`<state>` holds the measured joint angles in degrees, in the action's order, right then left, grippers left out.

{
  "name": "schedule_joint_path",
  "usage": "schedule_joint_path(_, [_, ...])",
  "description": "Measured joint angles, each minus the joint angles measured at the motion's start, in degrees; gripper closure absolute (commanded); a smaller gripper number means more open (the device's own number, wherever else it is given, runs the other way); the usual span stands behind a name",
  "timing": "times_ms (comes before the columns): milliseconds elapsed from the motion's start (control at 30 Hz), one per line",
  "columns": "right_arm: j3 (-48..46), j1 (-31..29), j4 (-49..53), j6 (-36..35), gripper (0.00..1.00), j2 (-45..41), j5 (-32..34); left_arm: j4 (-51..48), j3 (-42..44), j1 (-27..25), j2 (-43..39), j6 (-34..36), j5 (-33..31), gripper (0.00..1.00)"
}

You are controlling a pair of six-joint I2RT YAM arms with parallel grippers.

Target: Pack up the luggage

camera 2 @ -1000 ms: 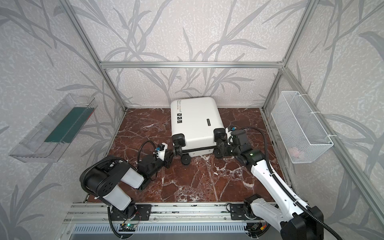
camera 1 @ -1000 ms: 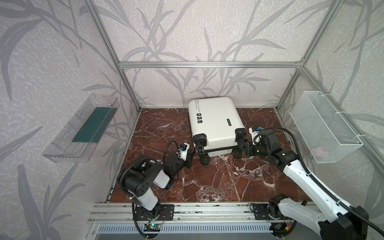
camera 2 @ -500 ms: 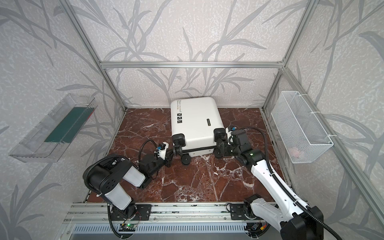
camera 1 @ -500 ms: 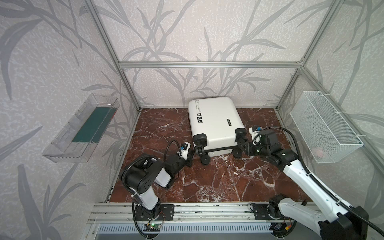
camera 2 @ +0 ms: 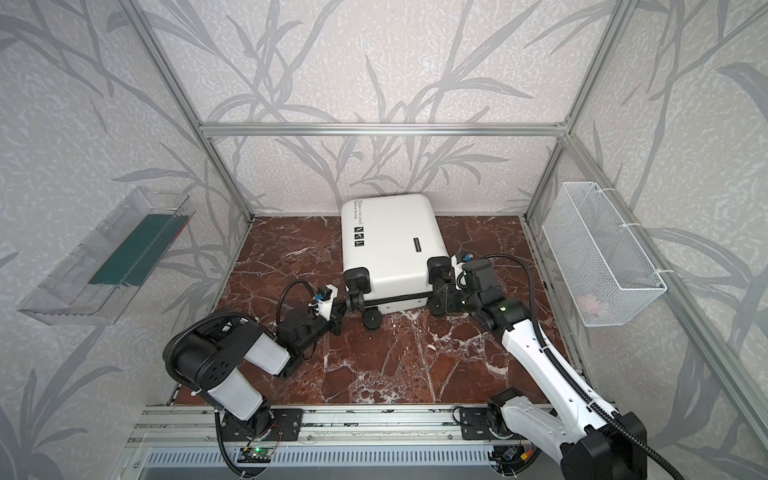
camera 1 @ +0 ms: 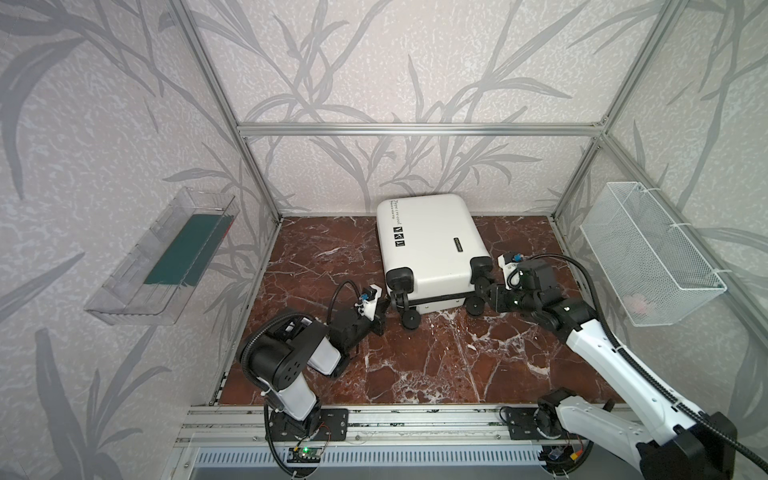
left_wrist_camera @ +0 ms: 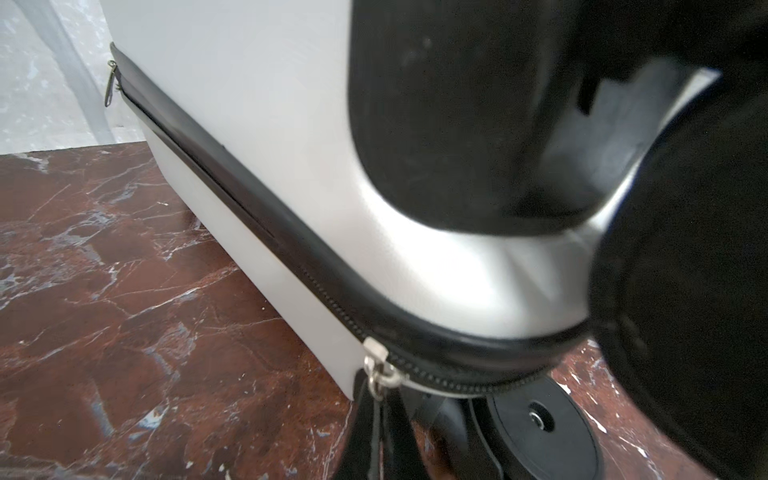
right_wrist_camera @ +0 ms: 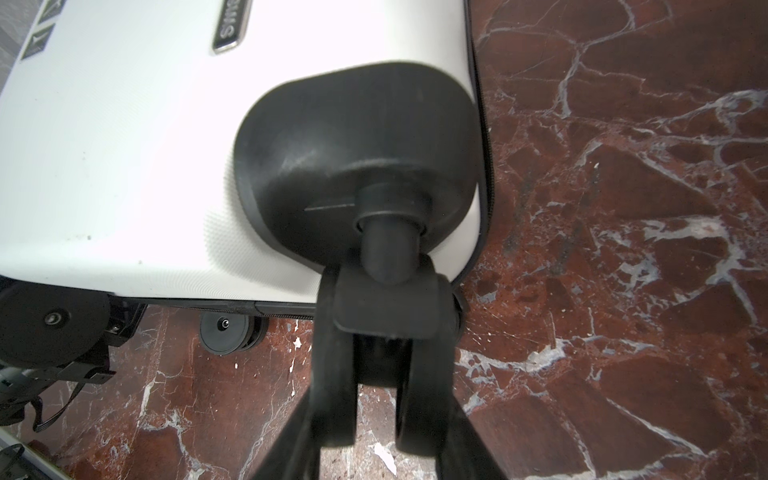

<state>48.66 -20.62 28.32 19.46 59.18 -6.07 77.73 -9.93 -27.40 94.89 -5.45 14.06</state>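
While the luggage point(camera 1: 428, 245) lay flat on the red marble desk point(camera 1: 436, 374) with its two shell halves together, both arms met it at its wheeled end. Its printed face was turned up, and its far end sat close to the back wall in both top views.

At the luggage's wheeled corner on the left arm's side, the left claw point(camera 1: 385, 302) was pressed together. The left wrist view showed its dark fingers point(left_wrist_camera: 401, 440) pinching the small metal zipper pull point(left_wrist_camera: 376, 368), which hung from the black zipper seam point(left_wrist_camera: 249, 216) just beside a lower wheel point(left_wrist_camera: 540, 419) under the luggage. A second pull point(left_wrist_camera: 110, 83) dangled at the far end of that same seam, at another corner of the luggage.

At the opposite wheeled corner, the right claw point(camera 1: 485, 293) was closed on a caster wheel point(right_wrist_camera: 419, 374) — its jaws stood one on each side of the twin black wheel and touched it. This was directly below the rounded black housing point(right_wrist_camera: 357, 166) on the luggage's upper shell. Beyond that housing, the logo plate point(right_wrist_camera: 230, 25) sat on the luggage's top face.

On the right arm's side of the luggage, a white wire basket point(camera 1: 648, 257) hung on the side wall, well apart from it — and on the other side a clear tray point(camera 1: 162, 266) hung likewise.
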Motion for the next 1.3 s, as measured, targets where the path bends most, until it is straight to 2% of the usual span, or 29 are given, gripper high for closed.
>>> schedule_joint_path(400, [0.00,0.02,-0.02,0.46,1.00,0.00,-0.02,-4.68,2.40,-1.11,-6.40,-4.70,-0.07,1.00])
schedule_joint_path(567, [0.00,0.17,0.00,0.59,1.00,0.00,0.07,-12.90,2.58,-3.54,-13.03,-4.90,-1.60,1.00])
schedule_joint_path(733, [-0.02,0.44,0.31,0.59,1.00,0.00,0.04,-26.12,1.66,-6.80,-22.47,-2.60,-3.89,1.00])
schedule_joint_path(867, [-0.09,0.48,0.26,0.68,1.00,0.00,-0.02,-33.24,0.50,-8.09,-26.73,-0.57,-5.38,1.00])
schedule_joint_path(1033, [-0.20,0.50,0.20,1.09,1.00,0.04,-0.26,-36.89,-0.66,-9.92,-27.85,1.29,-6.54,1.00])
schedule_joint_path(1300, [-0.70,0.72,-0.59,1.99,1.00,0.04,-0.48,-36.68,-2.21,-13.84,-25.59,3.02,-8.35,1.00])
